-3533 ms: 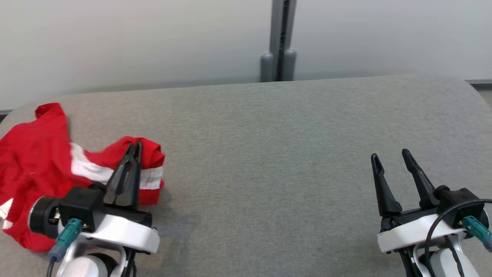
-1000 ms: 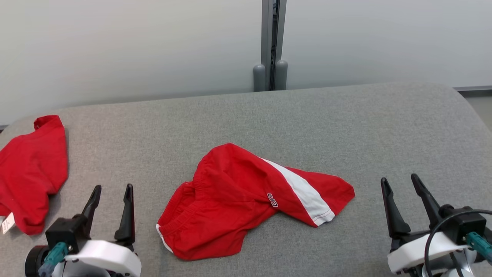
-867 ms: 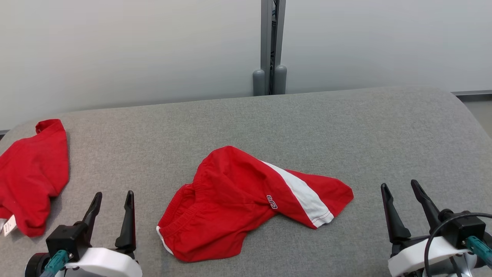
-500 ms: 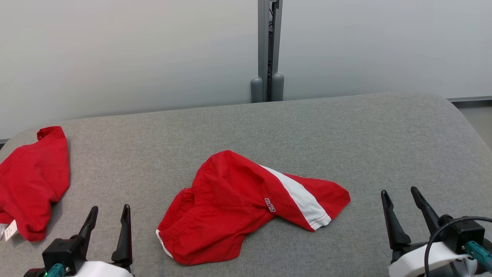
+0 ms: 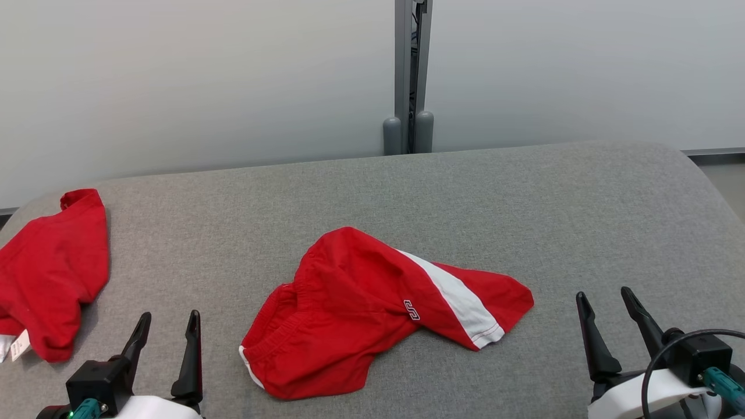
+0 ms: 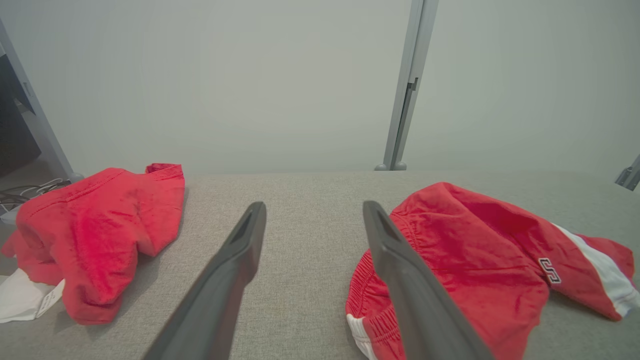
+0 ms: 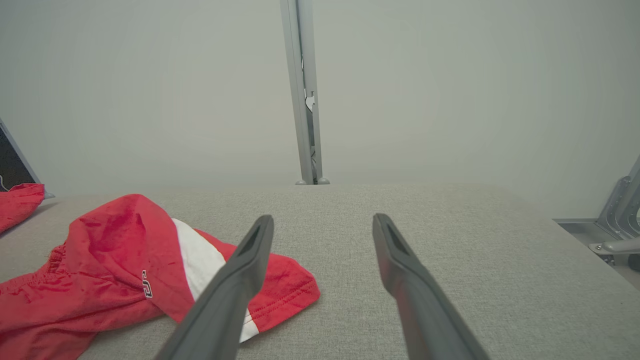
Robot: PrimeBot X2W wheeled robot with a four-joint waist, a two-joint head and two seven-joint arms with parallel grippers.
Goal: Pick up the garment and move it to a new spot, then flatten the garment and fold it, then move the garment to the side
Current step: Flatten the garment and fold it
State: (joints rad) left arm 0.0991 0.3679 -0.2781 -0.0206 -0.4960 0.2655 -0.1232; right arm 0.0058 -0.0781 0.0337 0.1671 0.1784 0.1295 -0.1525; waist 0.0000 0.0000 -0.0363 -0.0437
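The garment [image 5: 349, 302] is red with a white side stripe, a small logo and an elastic waistband, like shorts. It lies crumpled in the middle of the grey padded table [image 5: 465, 198], touched by neither gripper. My left gripper [image 5: 169, 317] stands open at the near left, its fingers empty; in the left wrist view [image 6: 315, 210] the garment [image 6: 475, 265] lies just right of its right finger. My right gripper [image 5: 603, 295] is open and empty at the near right [image 7: 324, 220], with the garment's striped leg [image 7: 210, 270] behind its left finger.
A second red piece, a T-shirt [image 5: 52, 273] with a white label [image 5: 19, 344] at its hem, lies bunched at the table's far left edge [image 6: 100, 235]. A grey post [image 5: 408, 75] rises behind the table against a pale wall. The table's right end rounds off [image 5: 713, 186].
Earlier my left gripper was shut on the striped garment in the pile at the left. That garment now lies in the middle, and the gripper is open. Over the last second the view shifted slightly.
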